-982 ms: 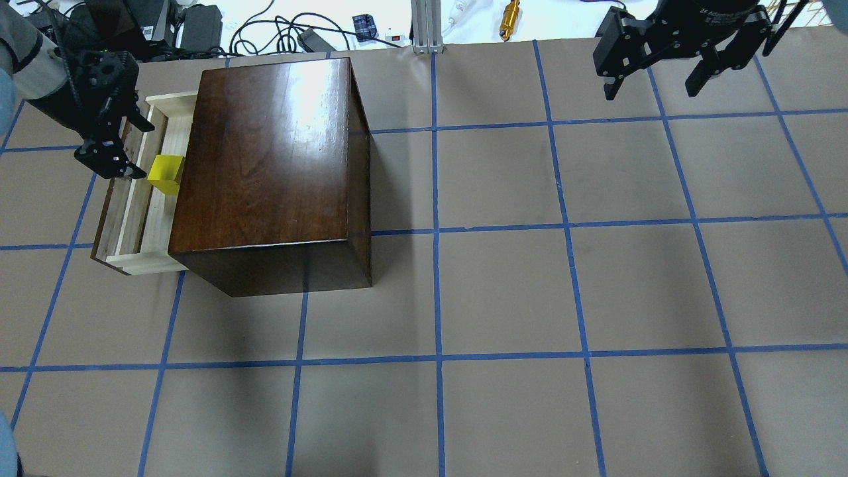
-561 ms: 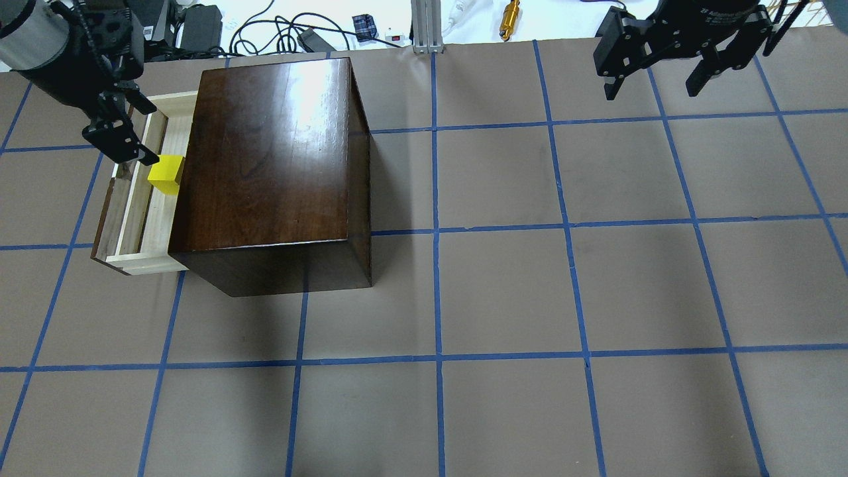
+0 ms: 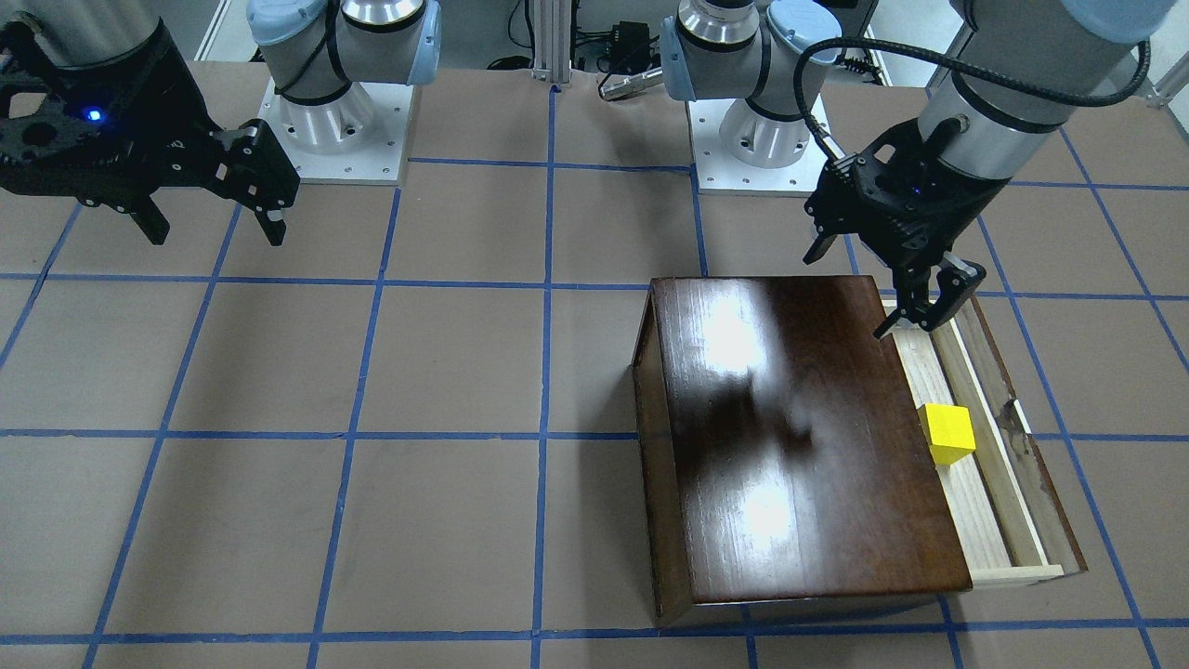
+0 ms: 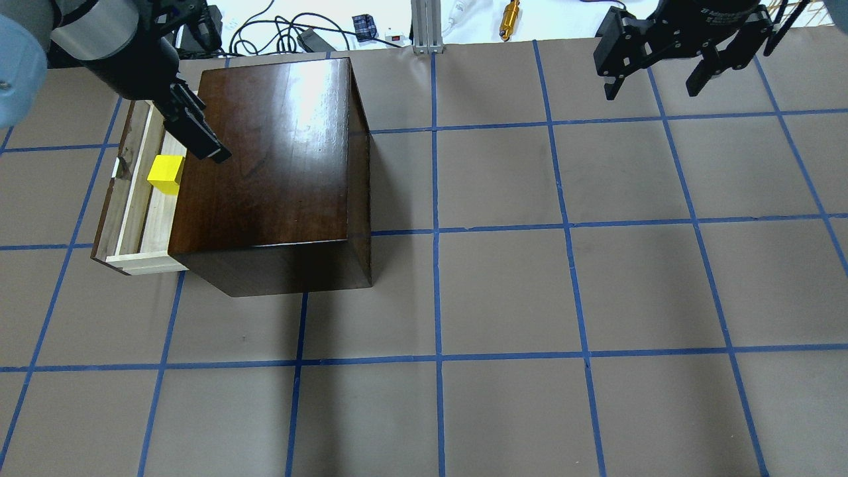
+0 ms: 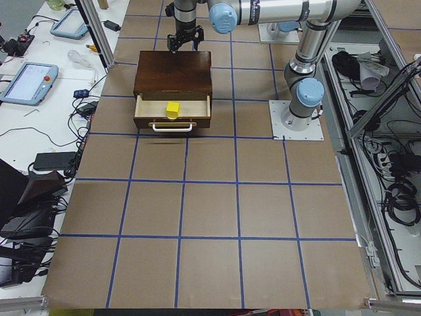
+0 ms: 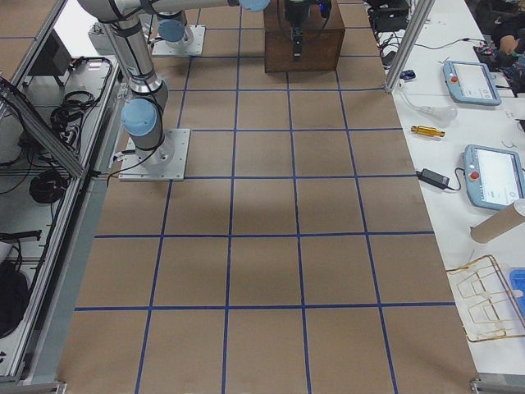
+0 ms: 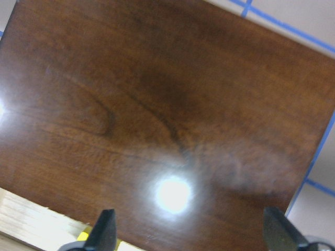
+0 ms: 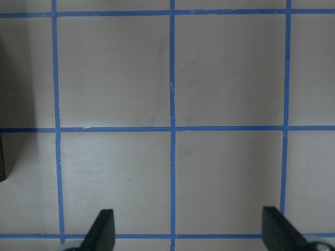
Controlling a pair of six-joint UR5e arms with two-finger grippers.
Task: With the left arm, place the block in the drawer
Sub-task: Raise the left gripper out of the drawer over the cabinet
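Brown matte paper, ruled into squares by blue tape, covers the table [image 4: 503,291]. On it stands the box [image 4: 271,159], a squarish case of glossy dark-brown wood whose lacquered top throws back the ceiling lights. From the side of the box facing the robot's left, the drawer [image 4: 151,225] stands pulled out. It is a shallow tray of pale raw wood, straight-grained, with a dark front and a thin metal pull [image 5: 172,125]. The block [image 4: 165,174], a small bright yellow cube with crisp edges, sits on the drawer floor close against the box, about midway along the drawer.

Compared with the earlier views, we find that the left claw [image 3: 918,311] has left the drawer's outer edge, lifted, and swung over the box's top edge toward its far corner. The block has kept its place. The right claw [image 4: 652,91] has not moved and hangs well away from the box.

The left claw is released, its black fingers spread wide with nothing between them. The block lies below it and nearer to us, apart from both fingers. The right claw is likewise spread and empty. Beyond the box, past the table's far edge, black cables [image 4: 265,26] lie tangled on a white surface.
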